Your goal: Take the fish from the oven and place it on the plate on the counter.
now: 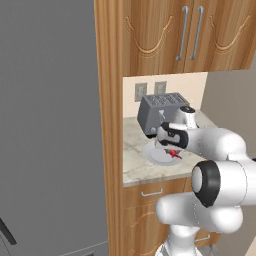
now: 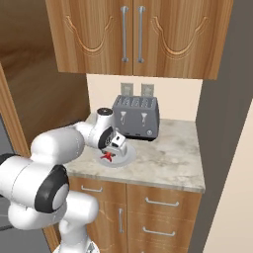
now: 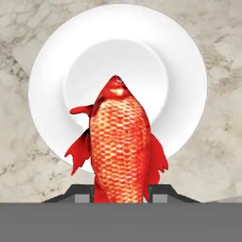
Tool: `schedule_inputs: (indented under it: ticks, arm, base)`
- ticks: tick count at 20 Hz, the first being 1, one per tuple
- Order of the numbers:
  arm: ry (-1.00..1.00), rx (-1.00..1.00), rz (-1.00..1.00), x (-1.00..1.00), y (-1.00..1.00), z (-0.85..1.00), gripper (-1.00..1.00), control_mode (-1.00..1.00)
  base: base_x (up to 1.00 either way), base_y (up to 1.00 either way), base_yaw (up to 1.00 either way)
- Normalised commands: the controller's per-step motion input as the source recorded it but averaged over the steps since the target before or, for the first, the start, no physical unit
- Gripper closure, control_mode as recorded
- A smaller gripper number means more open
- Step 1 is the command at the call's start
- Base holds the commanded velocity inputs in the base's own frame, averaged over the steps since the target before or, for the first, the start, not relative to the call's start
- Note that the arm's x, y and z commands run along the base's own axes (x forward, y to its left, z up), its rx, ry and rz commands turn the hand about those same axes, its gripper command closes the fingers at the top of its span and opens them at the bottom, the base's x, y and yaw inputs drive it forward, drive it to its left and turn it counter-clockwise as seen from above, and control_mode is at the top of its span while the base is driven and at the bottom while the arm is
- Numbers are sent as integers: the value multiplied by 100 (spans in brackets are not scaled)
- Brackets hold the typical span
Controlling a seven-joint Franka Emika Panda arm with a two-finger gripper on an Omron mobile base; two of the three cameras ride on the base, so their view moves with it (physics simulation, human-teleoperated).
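Note:
My gripper (image 3: pixel 120 191) is shut on the red-orange fish (image 3: pixel 120 142), which sits between the two finger tips with its head pointing away from the hand. Straight beneath it lies the round white plate (image 3: pixel 184 71) on the speckled counter (image 3: pixel 222 142). From the left base view the fish (image 1: pixel 174 153) hangs just over the plate (image 1: pixel 152 154), under the gripper (image 1: pixel 170 149). The right base view shows the same: fish (image 2: pixel 106 156), gripper (image 2: pixel 109 152), plate (image 2: pixel 127 157), counter (image 2: pixel 168 163). The oven is out of view.
A grey toaster (image 2: pixel 136 117) stands right behind the plate, against the wall with two outlets (image 2: pixel 134 89). Wooden upper cabinets (image 2: pixel 133 34) hang overhead. A tall wooden panel (image 1: pixel 109 125) bounds the counter's left end, and a grey wall (image 2: pixel 217 148) its right end.

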Motion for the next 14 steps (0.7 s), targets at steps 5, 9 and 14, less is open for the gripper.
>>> schedule_inputs:
  ticks: [5,9,14]
  arm:
    - [0,0,-3,26,0,-29,100,-100]
    - [0,0,-3,1,0,-17,100,-100]
    - [0,0,-3,7,0,-19,100,-100]
  base:
    - [0,0,0]
    - [0,0,0]
    - [0,0,0]
